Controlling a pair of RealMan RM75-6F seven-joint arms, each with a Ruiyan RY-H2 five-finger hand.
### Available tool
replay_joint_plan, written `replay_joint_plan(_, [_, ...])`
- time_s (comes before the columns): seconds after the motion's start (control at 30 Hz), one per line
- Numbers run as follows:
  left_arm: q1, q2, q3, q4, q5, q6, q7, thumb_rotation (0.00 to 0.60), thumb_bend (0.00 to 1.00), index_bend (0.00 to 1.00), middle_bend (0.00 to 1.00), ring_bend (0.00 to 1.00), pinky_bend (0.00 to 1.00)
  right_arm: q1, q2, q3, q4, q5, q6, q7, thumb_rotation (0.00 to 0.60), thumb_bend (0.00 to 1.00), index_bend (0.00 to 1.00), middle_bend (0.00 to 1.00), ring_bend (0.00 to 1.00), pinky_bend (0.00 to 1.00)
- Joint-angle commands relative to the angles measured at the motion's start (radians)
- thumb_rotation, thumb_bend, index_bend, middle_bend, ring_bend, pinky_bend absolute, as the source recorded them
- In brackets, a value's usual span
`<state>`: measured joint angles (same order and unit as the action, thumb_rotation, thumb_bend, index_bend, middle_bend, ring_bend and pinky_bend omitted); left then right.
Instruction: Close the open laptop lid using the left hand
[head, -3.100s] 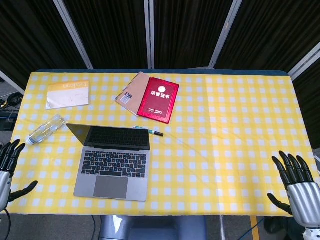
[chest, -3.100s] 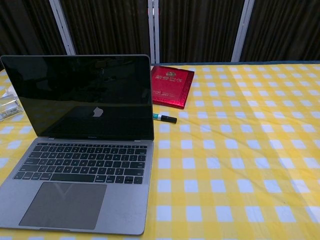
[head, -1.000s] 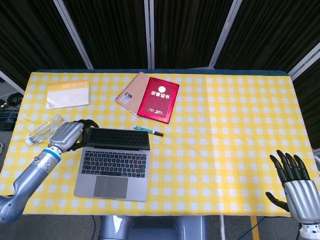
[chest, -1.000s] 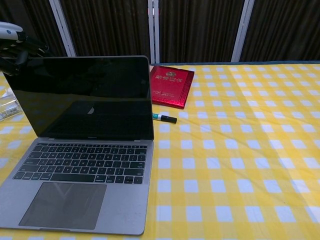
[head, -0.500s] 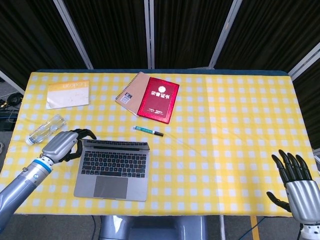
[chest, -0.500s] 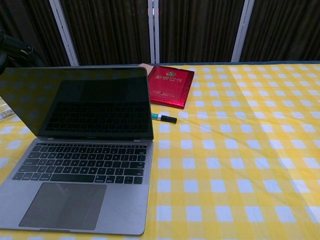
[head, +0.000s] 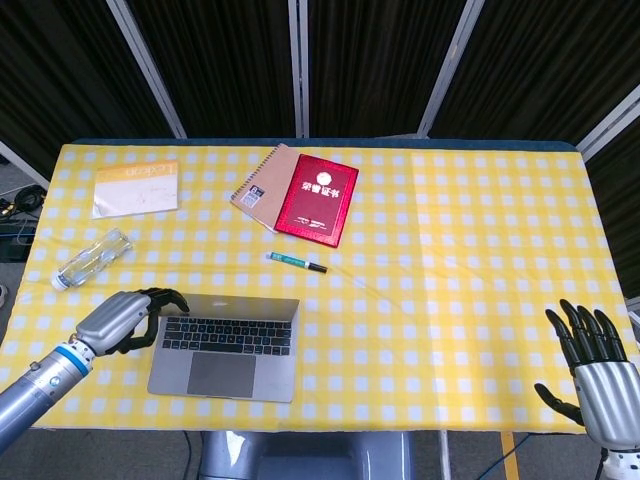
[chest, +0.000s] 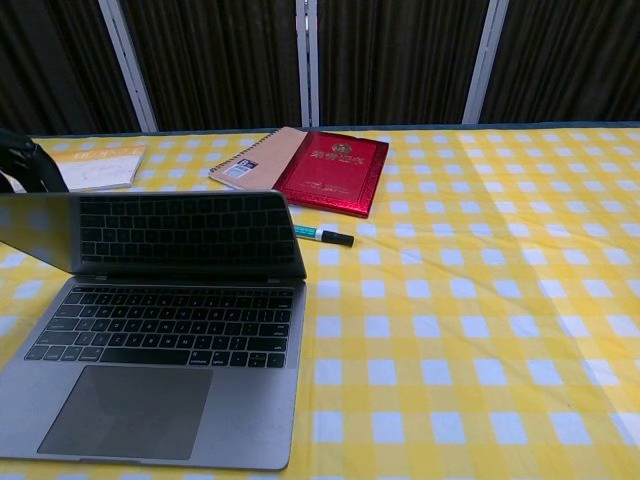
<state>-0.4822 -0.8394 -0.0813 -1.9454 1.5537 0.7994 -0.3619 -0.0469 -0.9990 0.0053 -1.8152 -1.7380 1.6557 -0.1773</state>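
Left hand (head: 122, 318) fingers curled onto matte grey laptop lid (head: 232, 308) left edge, lid half-lowered. Glossy screen reflecting keyboard: chest view only. Right hand (head: 597, 372) spread wide, empty: head view only.

Black curtains (head: 380, 60) behind, metal poles (head: 455, 60), yellow-checked table (head: 450, 230)

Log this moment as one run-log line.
left robot hand: on laptop lid corner | lid: partly lowered, not shut | right robot hand: open, idle
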Motion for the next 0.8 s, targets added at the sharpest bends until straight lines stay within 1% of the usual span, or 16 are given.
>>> replay_joint_plan(0.03, [0.009, -0.017, 0.037, 0.022, 0.055, 0.021, -0.024, 0.600, 1.00, 0.31, 0.24, 0.22, 0.28, -0.001, 0.000, 0.000, 0.000, 0.000, 0.001, -0.001, 0.600, 0.00, 0.02, 0.00, 0.00, 0.00])
replay_joint_plan(0.23, [0.027, -0.075, 0.082, 0.067, 0.128, 0.076, -0.020, 0.600, 1.00, 0.32, 0.24, 0.22, 0.28, -0.002, 0.000, -0.001, -0.002, -0.005, 0.004, -0.003, 0.600, 0.00, 0.02, 0.00, 0.00, 0.00])
replay_joint_plan(0.47, [0.025, -0.132, 0.124, 0.106, 0.172, 0.090, -0.022, 0.600, 1.00, 0.31, 0.24, 0.22, 0.28, -0.005, 0.000, 0.001, -0.003, -0.003, 0.009, -0.005, 0.600, 0.00, 0.02, 0.00, 0.00, 0.00])
replay_joint_plan(0.8, [-0.001, -0.214, 0.153, 0.139, 0.158, 0.051, 0.038, 0.600, 1.00, 0.32, 0.24, 0.22, 0.28, -0.006, 0.002, 0.001, -0.003, -0.002, 0.010, -0.002, 0.600, 0.00, 0.02, 0.00, 0.00, 0.00])
